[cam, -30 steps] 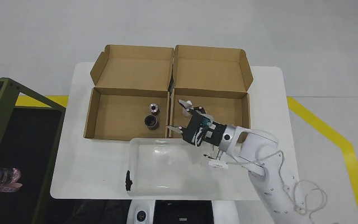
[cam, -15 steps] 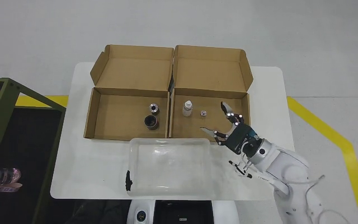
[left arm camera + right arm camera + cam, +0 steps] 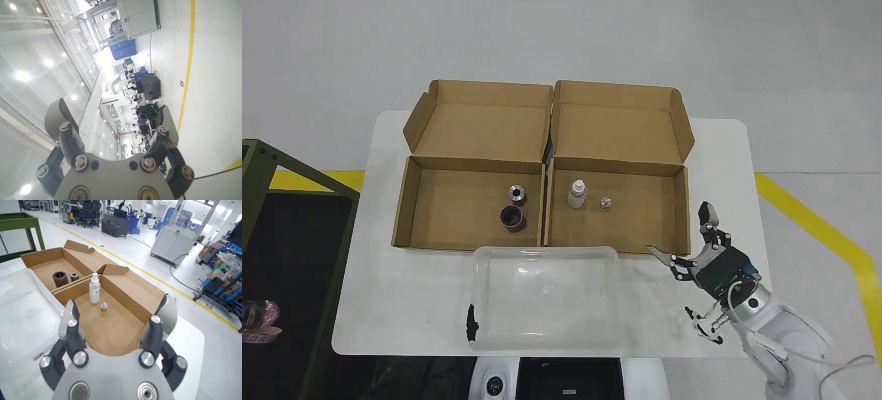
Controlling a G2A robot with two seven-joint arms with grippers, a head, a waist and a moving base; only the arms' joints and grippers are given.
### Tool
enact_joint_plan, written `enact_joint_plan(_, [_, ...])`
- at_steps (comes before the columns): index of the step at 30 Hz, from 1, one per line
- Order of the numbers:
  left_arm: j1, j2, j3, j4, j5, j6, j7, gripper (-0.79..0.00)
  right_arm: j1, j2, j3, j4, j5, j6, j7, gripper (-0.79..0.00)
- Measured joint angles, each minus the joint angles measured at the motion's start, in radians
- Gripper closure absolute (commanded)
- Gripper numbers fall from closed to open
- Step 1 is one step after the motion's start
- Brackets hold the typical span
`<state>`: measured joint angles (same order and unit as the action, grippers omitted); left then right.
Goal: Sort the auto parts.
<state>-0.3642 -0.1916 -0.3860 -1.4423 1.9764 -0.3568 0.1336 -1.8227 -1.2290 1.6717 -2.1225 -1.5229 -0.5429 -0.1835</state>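
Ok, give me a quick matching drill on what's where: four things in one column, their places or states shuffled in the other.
1 spray bottle
2 large dark cylinder
3 clear tray
4 right gripper

A left box
B open, empty
C right box
D table, in front of boxes

Pairs: 1-C, 2-A, 3-D, 4-B

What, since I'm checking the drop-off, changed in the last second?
The right hand withdrew from over the right box to the table's near-right corner, open and empty, uncovering the spray bottle and small fitting. The left box and its two cylinders stayed put.
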Motion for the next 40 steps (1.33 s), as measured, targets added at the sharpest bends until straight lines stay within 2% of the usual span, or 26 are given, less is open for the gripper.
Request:
enact_joint_plan(12, [0.0,0.0,0.0,0.0,0.0,0.0,0.0,-0.785,-0.098,0.006,0.074,0.03,0.022,0.041,-0.09,-0.785])
enact_joint_plan(40, [0.0,0.0,0.0,0.0,0.0,0.0,0.0,-0.785,-0.108,0.007,0.088,0.033,0.037,0.058,-0.1,-0.784])
